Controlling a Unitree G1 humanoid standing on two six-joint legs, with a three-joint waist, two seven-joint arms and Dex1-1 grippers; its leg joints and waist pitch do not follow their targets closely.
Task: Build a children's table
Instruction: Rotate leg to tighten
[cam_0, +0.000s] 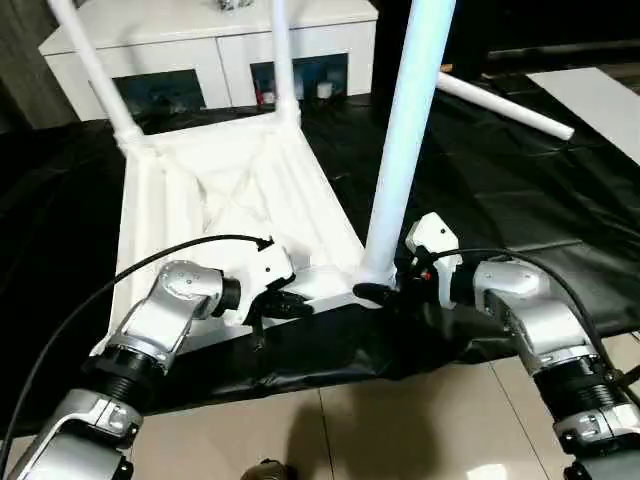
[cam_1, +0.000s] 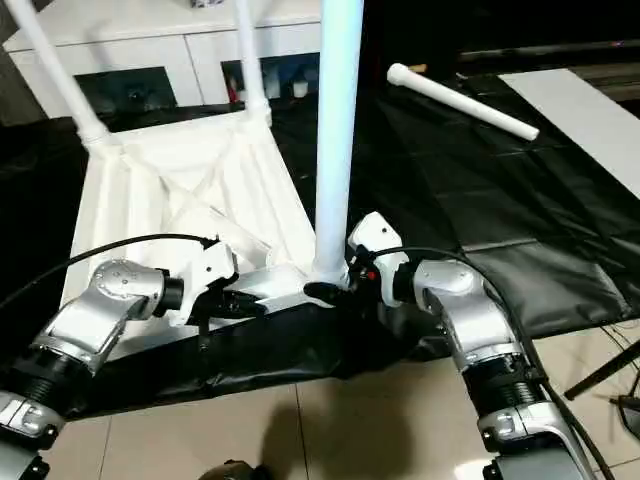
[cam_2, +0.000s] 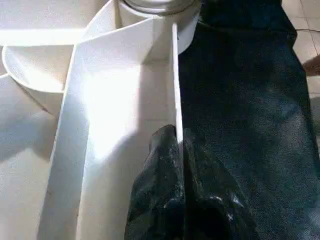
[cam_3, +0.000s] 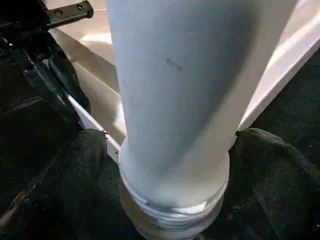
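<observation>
The white tabletop (cam_0: 240, 190) lies upside down on a black sheet, ribbed underside up. Two legs (cam_0: 95, 65) (cam_0: 283, 60) stand in its far corners. A third leg (cam_0: 405, 140) stands upright in the near right corner socket. My right gripper (cam_0: 378, 290) is open around the base of this leg, one finger (cam_3: 75, 170) on each side, with a thin gap showing. My left gripper (cam_2: 177, 137) is shut on the tabletop's thin near rim, a little left of that corner. A fourth leg (cam_0: 505, 107) lies loose on the sheet at the back right.
The black sheet (cam_0: 500, 200) covers a raised table under the work. Its near edge hangs above beige tiles (cam_0: 400, 420). A white cabinet (cam_0: 200, 50) with dark doors stands behind the tabletop. A flat white panel (cam_0: 600, 100) lies at the far right.
</observation>
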